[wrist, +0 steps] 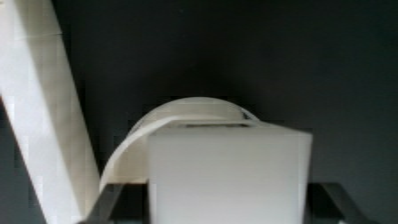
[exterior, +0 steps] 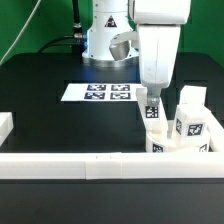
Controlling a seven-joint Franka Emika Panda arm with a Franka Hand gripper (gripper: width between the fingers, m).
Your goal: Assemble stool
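My gripper (exterior: 152, 108) hangs straight down over the group of white stool parts at the exterior view's right. In the wrist view the gripper (wrist: 222, 205) has a blocky white leg (wrist: 228, 170) between its dark fingers (wrist: 121, 202), which lie against both of its sides. That same leg (exterior: 154, 118) leans to the left under the gripper in the exterior view. Behind it curves the round seat (wrist: 178, 122). Two more tagged legs (exterior: 190, 122) stand upright just to the exterior view's right.
A long white border rail (exterior: 100, 165) runs along the table's front, and a short piece (exterior: 5, 125) lies at the exterior view's left. The same kind of rail (wrist: 39, 100) passes close beside the leg. The marker board (exterior: 100, 92) lies before the robot base (exterior: 105, 40).
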